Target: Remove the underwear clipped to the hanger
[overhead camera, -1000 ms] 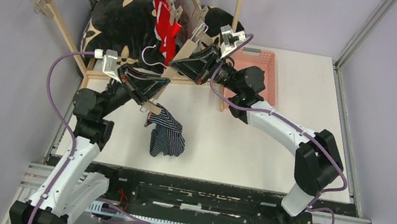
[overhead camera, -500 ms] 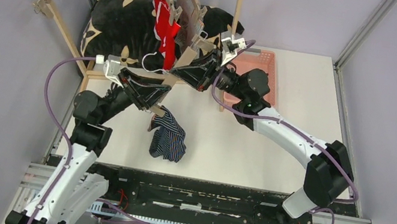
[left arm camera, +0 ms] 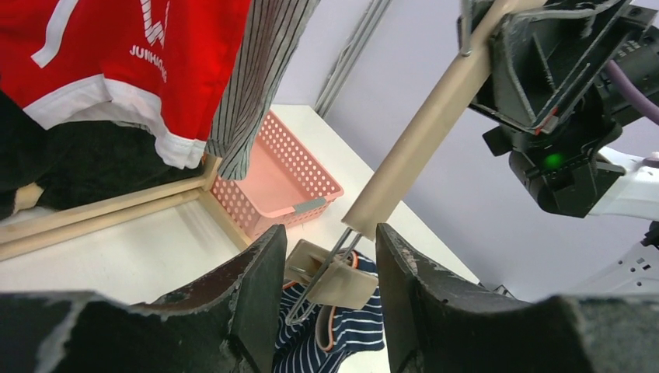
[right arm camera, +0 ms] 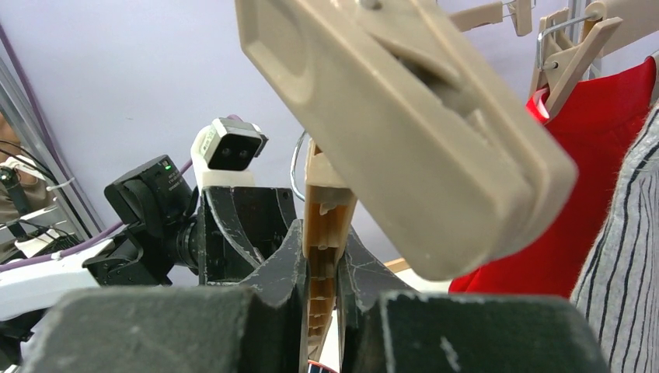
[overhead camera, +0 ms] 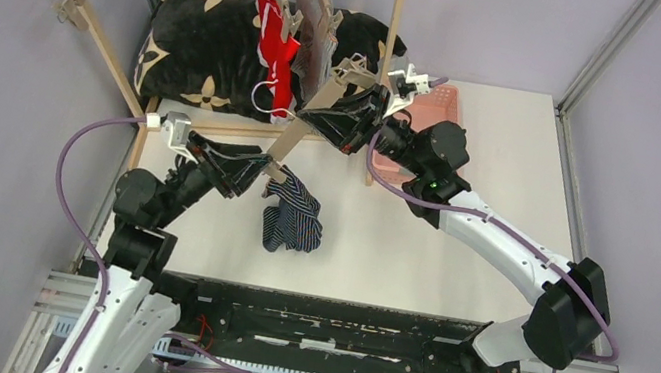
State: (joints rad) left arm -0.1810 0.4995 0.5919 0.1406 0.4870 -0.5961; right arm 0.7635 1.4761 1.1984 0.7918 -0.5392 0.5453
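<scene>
The navy white-striped underwear [overhead camera: 292, 221] hangs from the lower clip [left arm camera: 342, 280] of a beige hanger [overhead camera: 300, 131] and trails onto the table. My right gripper [overhead camera: 323, 116] is shut on the hanger's bar [right arm camera: 325, 233] and holds it tilted. My left gripper [overhead camera: 261, 167] is open, one jaw on each side of the lower clip, with the navy cloth [left arm camera: 365, 330] just below. The red underwear [overhead camera: 275, 40] and the grey striped underwear [overhead camera: 316, 37] hang clipped on the rack, also seen in the left wrist view [left arm camera: 124, 54] [left arm camera: 260, 70].
A black cushion [overhead camera: 200, 33] with beige flowers lies under the wooden rack [overhead camera: 82, 13] at the back left. A pink basket [overhead camera: 435, 113] stands behind my right arm. The hanger's free upper clip [right arm camera: 404, 132] fills the right wrist view.
My right gripper has carried the hanger to the right. My left gripper moved down and opened, staying at the lower clip. The navy underwear shifted right with the hanger.
</scene>
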